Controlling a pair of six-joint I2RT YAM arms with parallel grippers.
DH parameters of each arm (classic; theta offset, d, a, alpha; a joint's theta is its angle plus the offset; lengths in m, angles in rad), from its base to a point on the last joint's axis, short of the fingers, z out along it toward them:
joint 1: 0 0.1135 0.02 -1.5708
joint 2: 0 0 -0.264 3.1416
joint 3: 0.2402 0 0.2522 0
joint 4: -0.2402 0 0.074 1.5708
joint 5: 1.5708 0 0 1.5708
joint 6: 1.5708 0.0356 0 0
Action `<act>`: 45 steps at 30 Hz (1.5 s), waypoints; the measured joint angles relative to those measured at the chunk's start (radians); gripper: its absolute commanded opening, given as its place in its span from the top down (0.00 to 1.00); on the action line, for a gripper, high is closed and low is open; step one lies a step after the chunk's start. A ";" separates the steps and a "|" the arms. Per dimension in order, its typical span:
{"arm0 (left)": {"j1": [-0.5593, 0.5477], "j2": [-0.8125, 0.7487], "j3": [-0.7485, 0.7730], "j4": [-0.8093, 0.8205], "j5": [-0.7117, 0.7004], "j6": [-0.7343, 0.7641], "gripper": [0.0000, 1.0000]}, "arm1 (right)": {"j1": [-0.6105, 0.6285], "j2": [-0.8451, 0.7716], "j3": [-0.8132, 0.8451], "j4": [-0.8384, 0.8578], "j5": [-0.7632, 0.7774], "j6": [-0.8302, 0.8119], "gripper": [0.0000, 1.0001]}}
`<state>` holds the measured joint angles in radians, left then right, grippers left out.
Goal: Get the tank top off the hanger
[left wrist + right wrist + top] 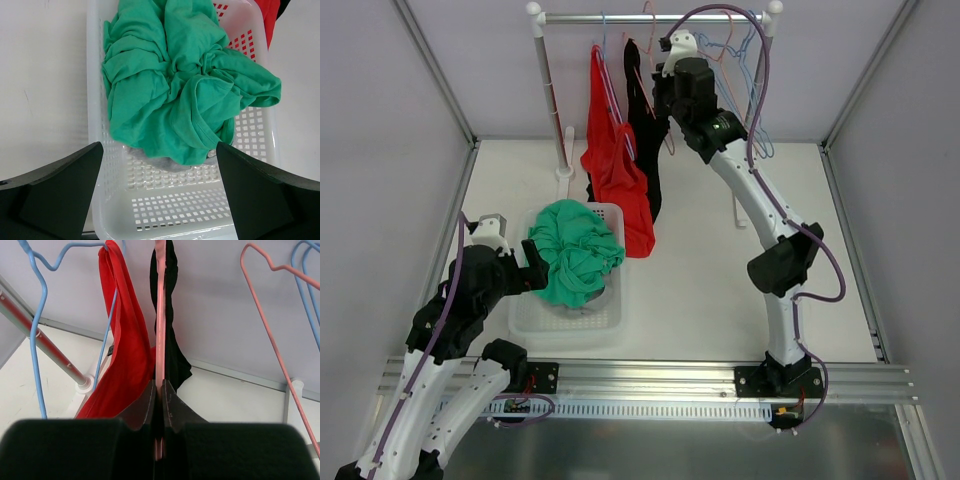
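up at rail (650, 17), right gripper (159, 392) clenched on pink hanger (160, 300); black tank top (175, 355) hangs lengthwise at its 12 o'clock; left gripper (157, 167) spread, farther.

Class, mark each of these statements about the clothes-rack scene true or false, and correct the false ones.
1. The right gripper is shut on the pink wire hanger. True.
2. The green crumpled garment hangs on the rail. False: it lies in the white perforated plastic basket.
3. The left gripper is open above the basket. True.
4. The red garment hangs on a pink hanger. False: it hangs on the blue wire hanger.
5. The black garment lies on the table. False: it hangs on the pink wire hanger.
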<state>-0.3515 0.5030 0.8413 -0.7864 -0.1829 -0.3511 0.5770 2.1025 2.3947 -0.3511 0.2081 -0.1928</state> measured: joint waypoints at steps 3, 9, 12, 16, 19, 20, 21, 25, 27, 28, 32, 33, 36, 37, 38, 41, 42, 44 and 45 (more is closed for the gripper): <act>0.000 -0.002 0.000 0.003 0.000 0.000 0.01 | 0.002 -0.020 -0.019 0.007 0.010 0.001 1.00; 0.000 -0.002 -0.001 0.004 0.000 0.000 0.01 | 0.003 -0.134 -0.099 0.004 0.023 0.000 1.00; 0.000 -0.002 -0.002 0.004 0.000 0.000 0.02 | 0.003 -0.214 -0.142 0.005 0.029 -0.003 1.00; 0.000 -0.002 -0.003 0.004 0.000 0.000 0.01 | 0.003 -0.311 -0.185 0.006 0.042 -0.007 1.00; 0.000 -0.002 -0.003 0.004 0.000 0.000 0.01 | 0.003 -0.375 -0.216 0.006 0.053 -0.011 1.00; 0.000 -0.002 -0.003 0.004 0.000 0.000 0.01 | 0.003 -0.393 -0.227 0.004 0.058 -0.012 1.00; 0.000 -0.002 -0.003 0.004 0.000 0.000 0.01 | 0.003 -0.408 -0.234 0.002 0.061 -0.013 1.00; 0.000 -0.002 -0.003 0.004 0.000 0.000 0.01 | 0.003 -0.462 -0.260 -0.008 0.065 -0.019 1.00; 0.000 -0.002 -0.003 0.004 0.000 0.000 0.01 | 0.003 -0.487 -0.275 -0.014 0.064 -0.018 1.00; 0.000 -0.002 -0.003 0.004 0.000 0.000 0.01 | 0.003 -0.502 -0.287 -0.016 0.064 -0.018 1.00; 0.000 -0.002 -0.003 0.004 0.000 0.000 0.01 | 0.003 -0.593 -0.374 -0.024 0.057 -0.018 1.00; 0.000 -0.002 -0.003 0.004 0.000 0.000 0.01 | 0.003 -0.622 -0.399 -0.028 0.056 -0.018 1.00; 0.000 -0.002 -0.003 0.004 0.001 0.000 0.02 | 0.003 -0.708 -0.452 -0.045 0.054 -0.019 1.00; 0.000 -0.002 -0.003 0.004 0.001 0.000 0.01 | 0.003 -0.742 -0.467 -0.051 0.054 -0.022 1.00; 0.000 -0.002 -0.003 0.004 0.000 0.000 0.01 | 0.003 -0.774 -0.475 -0.060 0.053 -0.026 1.00; 0.000 -0.002 -0.003 0.004 0.001 0.000 0.01 | 0.003 -0.859 -0.489 -0.074 0.048 -0.036 1.00; 0.000 -0.002 -0.003 0.004 0.000 0.000 0.01 | 0.003 -0.889 -0.492 -0.077 0.046 -0.039 1.00; 0.000 -0.002 -0.003 0.004 0.000 0.000 0.01 | 0.003 -0.941 -0.493 -0.092 0.045 -0.047 1.00; 0.000 -0.002 -0.003 0.004 0.000 0.000 0.01 | 0.003 -0.968 -0.493 -0.100 0.045 -0.050 1.00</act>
<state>-0.3515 0.5007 0.8383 -0.7822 -0.1825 -0.3511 0.5800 1.1347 1.9018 -0.4507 0.2527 -0.2432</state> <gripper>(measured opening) 0.986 0.052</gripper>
